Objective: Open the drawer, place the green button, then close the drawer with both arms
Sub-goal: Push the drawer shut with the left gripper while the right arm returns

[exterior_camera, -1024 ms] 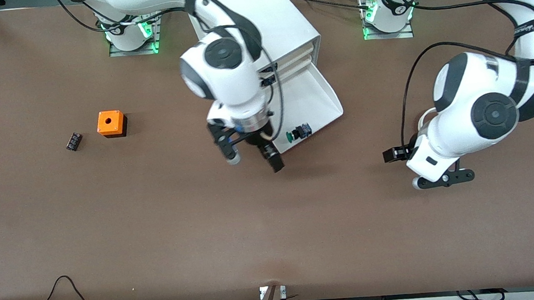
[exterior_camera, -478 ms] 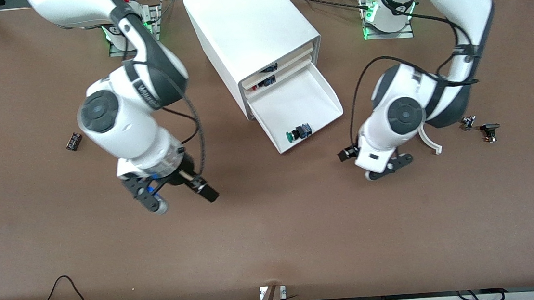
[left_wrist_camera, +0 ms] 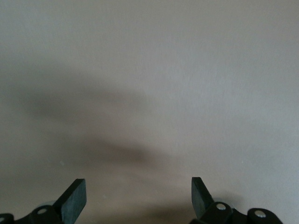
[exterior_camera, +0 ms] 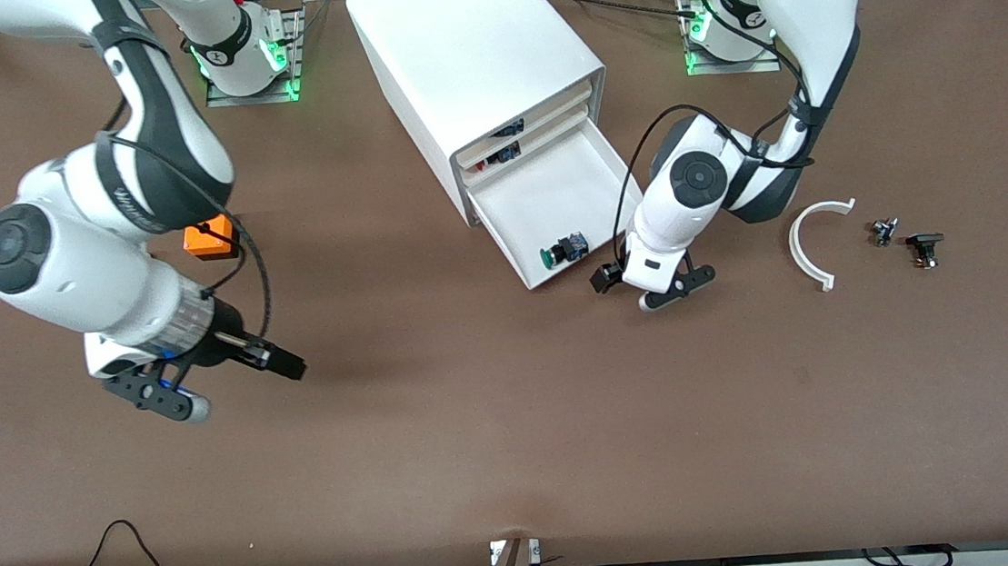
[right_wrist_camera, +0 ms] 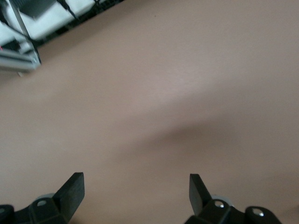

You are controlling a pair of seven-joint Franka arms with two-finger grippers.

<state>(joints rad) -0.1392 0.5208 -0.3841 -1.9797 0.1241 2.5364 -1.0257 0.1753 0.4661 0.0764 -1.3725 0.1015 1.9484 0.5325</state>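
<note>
White drawer [exterior_camera: 565, 196], third down in the cabinet [exterior_camera: 474, 48], is pulled out toward the front camera w/ the button [exterior_camera: 563, 250] already lying in it, close to the drawer's front lip near a corner. So, by my read, open and place are done; only the close is left.

Button lies on its side: long axis runs roughly along the drawer's front edge, green cap pointing toward the right arm's end of the table [exterior_camera: 517, 428], black-and-blue body toward the left arm's end. Can't tell if it touches the lip.

Left tool [exterior_camera: 664, 285] is low over the table just beside the drawer's front corner, jaws spread wide, holding nothing; its wrist view shows only bare surface between the fingers [left_wrist_camera: 74, 198]. Prob. lined up there to push the drawer front shut.

Right tool [exterior_camera: 202, 382] is over bare table well apart from the cabinet, toward its own end, also wide open and empty, out of the way. Its arm covers part of the orange cube [exterior_camera: 206, 239].

Curved white piece [exterior_camera: 815, 237] and two small dark parts [exterior_camera: 906, 239] lie near the left arm's end, not in play.
</note>
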